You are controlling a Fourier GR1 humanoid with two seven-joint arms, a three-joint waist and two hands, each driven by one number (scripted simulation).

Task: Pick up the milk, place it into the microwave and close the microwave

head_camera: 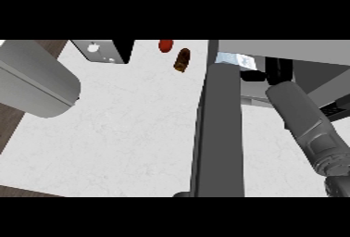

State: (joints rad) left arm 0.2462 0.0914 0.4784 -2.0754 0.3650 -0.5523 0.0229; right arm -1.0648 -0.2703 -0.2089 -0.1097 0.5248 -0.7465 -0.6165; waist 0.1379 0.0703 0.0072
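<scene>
The milk (234, 59), a small white and blue carton, stands at the front left of the microwave's (294, 50) opening, just right of the hinge. The microwave door (220, 134) hangs open, a dark slab running down the middle of the view. My right forearm reaches up into the opening, and my right hand (279, 70) is directly right of the milk, touching or nearly touching it. The opening's shadow hides how the hand sits on the carton. A grey object with a rounded end stands at the upper left; my left hand is out of view.
At the counter's (130, 139) far edge lie a red item (165, 45) and a brown item (182, 60). A grey appliance (103, 51) stands at the back left. The counter ends at the left and lower left, over a wooden floor.
</scene>
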